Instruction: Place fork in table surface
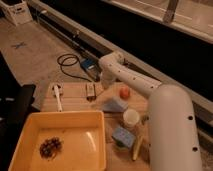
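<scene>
Gripper (103, 83) low over table surface (72, 91), stubby metal piece (90, 91) just beside it; fork not discernible; grip state: cannot tell.

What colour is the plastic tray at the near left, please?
Yellow, clearest in the camera view; the pincer is above the table's far edge.

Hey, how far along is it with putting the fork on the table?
Nothing looks finished: I can't spot a fork lying on the table surface. In hand: the gripper hangs over the table's far edge, beside the small metal piece; what its jaws are doing I can't tell. Left: let go if it hasn't already, move away.
</scene>
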You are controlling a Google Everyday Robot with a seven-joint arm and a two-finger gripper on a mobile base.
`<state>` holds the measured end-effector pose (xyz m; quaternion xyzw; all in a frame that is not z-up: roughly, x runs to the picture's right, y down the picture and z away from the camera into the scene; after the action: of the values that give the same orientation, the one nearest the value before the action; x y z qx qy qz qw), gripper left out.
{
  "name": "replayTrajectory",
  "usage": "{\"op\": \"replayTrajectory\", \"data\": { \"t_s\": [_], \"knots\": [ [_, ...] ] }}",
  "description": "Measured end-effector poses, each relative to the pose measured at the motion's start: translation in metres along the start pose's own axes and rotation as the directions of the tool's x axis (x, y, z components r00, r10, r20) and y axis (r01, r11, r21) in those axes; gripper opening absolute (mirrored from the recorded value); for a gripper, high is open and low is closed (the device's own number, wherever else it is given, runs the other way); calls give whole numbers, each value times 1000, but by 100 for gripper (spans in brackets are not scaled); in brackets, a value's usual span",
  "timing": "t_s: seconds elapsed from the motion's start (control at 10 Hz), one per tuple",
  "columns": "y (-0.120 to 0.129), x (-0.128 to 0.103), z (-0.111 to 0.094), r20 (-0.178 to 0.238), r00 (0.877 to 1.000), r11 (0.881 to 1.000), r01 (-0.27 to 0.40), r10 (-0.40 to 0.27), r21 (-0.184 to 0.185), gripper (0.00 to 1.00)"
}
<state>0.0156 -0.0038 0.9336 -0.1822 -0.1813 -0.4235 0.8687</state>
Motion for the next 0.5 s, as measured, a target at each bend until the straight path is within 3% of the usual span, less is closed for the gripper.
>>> {"op": "replayTrajectory", "data": {
  "t_s": [0.2, 0.5],
  "knots": [
    [-4, -4, 12, 22, 1000, 1000, 12, -13, 23, 66],
    [-9, -8, 13, 29, 999, 998, 22, -24, 62, 66]
  ]
}}
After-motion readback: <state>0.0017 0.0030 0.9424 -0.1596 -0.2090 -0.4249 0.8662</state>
